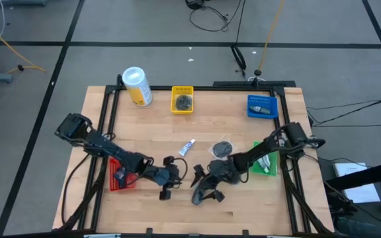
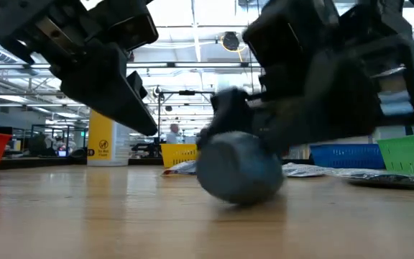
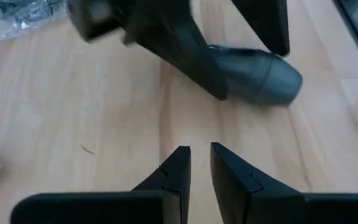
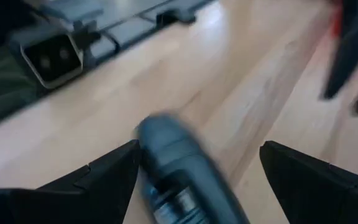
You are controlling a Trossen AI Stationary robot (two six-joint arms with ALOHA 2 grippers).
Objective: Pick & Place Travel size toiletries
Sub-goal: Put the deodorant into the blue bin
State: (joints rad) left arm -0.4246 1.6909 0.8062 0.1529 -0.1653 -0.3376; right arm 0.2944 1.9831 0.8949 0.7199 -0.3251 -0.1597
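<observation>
Travel size toiletries lie scattered over the wooden worktop (image 1: 157,125). At the left edge sits a red tray (image 1: 119,174), with the left gripper (image 1: 170,186) just beside it near the front edge, its fingers (image 3: 174,171) drawn nearly together on nothing. Toward the middle lies a slim white tube (image 1: 188,147) with a blue end, and next to it a dark grey disc (image 1: 222,149) in clear wrap. The right gripper (image 1: 206,187) hangs spread wide around a dark grey oblong bottle (image 4: 179,177) lying on the wood (not clamped, one finger touching its side). A green tray (image 1: 267,164) sits at the right edge. Along the back edge stand a yellow canister (image 1: 137,86), a yellow tray (image 1: 182,100) and a blue tray (image 1: 262,106).
</observation>
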